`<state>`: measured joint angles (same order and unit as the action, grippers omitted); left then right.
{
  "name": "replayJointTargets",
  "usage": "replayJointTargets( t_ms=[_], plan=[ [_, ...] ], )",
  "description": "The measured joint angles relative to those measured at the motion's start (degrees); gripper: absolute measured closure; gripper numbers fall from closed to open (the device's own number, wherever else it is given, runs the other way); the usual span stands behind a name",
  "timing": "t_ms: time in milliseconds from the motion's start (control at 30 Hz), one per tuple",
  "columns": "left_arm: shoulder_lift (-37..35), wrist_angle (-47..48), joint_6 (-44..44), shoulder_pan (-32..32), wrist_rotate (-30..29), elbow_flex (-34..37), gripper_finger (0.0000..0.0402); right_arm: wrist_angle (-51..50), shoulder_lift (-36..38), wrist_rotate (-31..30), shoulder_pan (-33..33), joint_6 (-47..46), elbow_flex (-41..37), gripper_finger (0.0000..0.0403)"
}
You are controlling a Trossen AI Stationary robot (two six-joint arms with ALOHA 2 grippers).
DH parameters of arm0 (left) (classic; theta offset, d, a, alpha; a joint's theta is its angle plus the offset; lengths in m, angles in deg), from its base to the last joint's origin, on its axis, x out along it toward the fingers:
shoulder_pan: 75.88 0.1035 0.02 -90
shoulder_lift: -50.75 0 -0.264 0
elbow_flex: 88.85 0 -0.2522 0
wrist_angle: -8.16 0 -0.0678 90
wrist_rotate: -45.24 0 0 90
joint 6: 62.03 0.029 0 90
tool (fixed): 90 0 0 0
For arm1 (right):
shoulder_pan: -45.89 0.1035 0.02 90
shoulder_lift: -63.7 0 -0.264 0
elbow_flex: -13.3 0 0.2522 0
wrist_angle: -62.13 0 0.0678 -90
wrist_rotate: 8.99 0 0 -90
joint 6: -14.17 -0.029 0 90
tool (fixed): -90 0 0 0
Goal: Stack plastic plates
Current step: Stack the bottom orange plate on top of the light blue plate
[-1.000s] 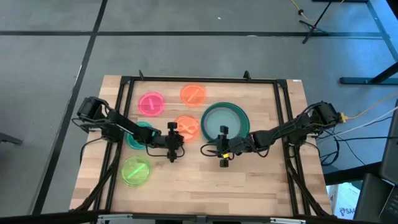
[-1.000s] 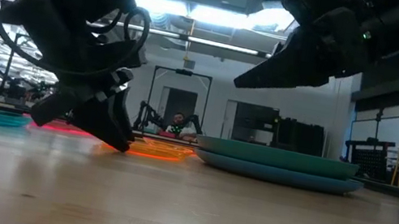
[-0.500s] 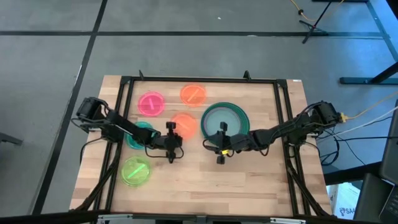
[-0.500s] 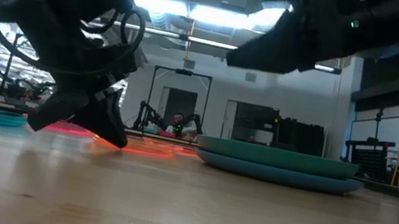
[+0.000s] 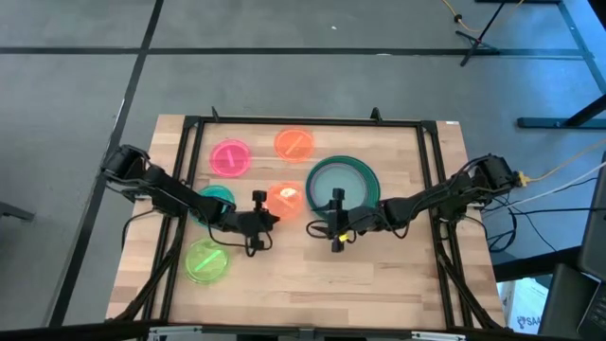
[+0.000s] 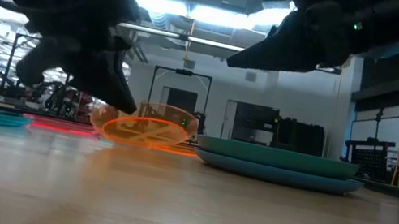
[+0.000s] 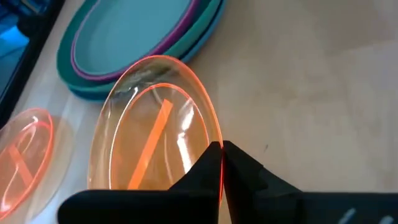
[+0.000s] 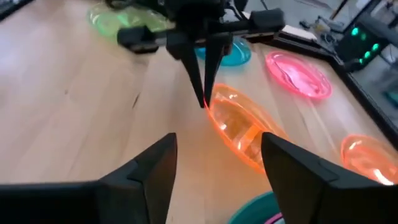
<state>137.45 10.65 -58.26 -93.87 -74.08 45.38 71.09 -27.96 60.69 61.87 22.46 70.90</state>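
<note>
A small translucent orange plate (image 7: pixel 155 124) stands tilted just left of the stack of large plates (image 5: pixel 343 182), with my left gripper (image 5: pixel 268 216) shut on its rim. My right gripper (image 8: pixel 217 168) hovers open, above the table near the stack's near-left side, and faces the tilted plate (image 8: pixel 239 127) with nothing between its fingers. Flat on the table lie a pink plate (image 5: pixel 229 156), a second orange plate (image 5: pixel 294 144), a teal plate (image 5: pixel 213 199) and a lime plate (image 5: pixel 206 260). My left gripper pinches the orange plate's rim (image 8: pixel 208 101) on its near-left side between the two fingertips (image 7: pixel 214 163). The fingers slant down from the table's left. That side of the plate is raised, so the plate tilts. Its opposite rim (image 6: pixel 146 144) stays low by the table; whether it touches, I cannot tell.
The black frame rails (image 5: pixel 303 121) run along the table's far, left and right sides. Bare wood (image 5: pixel 312 284) stretches along the near edge. The low view shows room equipment far behind the table.
My left gripper has taken hold of the orange plate's rim and raised it. The plate, flat on the table before, now stands tipped with its held side up. My right gripper has risen a little and shifted slightly toward the far edge.
</note>
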Motion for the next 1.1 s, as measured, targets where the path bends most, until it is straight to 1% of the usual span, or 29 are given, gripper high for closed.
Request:
replayJointTargets(
  t_ms=[167, 267, 400, 500, 600, 700, 800, 933, 1100],
  plan=[
    [-0.5, -2.1, 3.5, -2.1, 0.1, 0.0, 0.0398, 0.0, -3.4, 1.1, -0.3, 7.0, 2.0, 0.0200],
    [-0.5, -4.0, 6.3, -3.5, 0.3, -0.1, 0.0398, -0.2, -6.7, 1.9, -1.4, 8.4, 4.2, 0.0214],
    [-0.5, -4.9, 8.9, -4.8, 0.3, -0.1, 0.0398, -1.0, -9.6, 4.5, -2.8, 9.6, 7.4, 0.0231],
    [-0.5, -5.0, 9.0, -5.1, -0.2, -0.1, 0.0398, -3.5, -10.3, 5.0, -3.2, 11.2, 9.2, 0.0242],
    [-0.5, -5.6, 11.0, -5.4, -0.9, -0.1, 0.0398, -7.0, -10.6, 6.8, -3.4, 11.5, 10.3, 0.0253],
    [-0.5, -6.5, 12.3, -6.0, -1.2, -0.1, 0.0398, -8.4, -10.6, 8.5, -3.8, 11.5, 10.7, 0.0263],
    [-0.5, -6.9, 12.5, -6.2, -1.5, -0.1, 0.0398, -9.3, -10.6, 8.1, -3.7, 11.7, 10.7, 0.0276],
    [-0.5, -7.0, 12.6, -6.2, -1.6, -0.1, 0.0398, -9.5, -10.6, 8.1, -3.7, 13.3, 10.6, 0.0311],
    [-0.5, -7.2, 12.9, -6.2, -1.7, -0.1, 0.0398, -10.1, -10.6, 7.9, -3.7, 15.1, 10.6, 0.0379]
  ],
)
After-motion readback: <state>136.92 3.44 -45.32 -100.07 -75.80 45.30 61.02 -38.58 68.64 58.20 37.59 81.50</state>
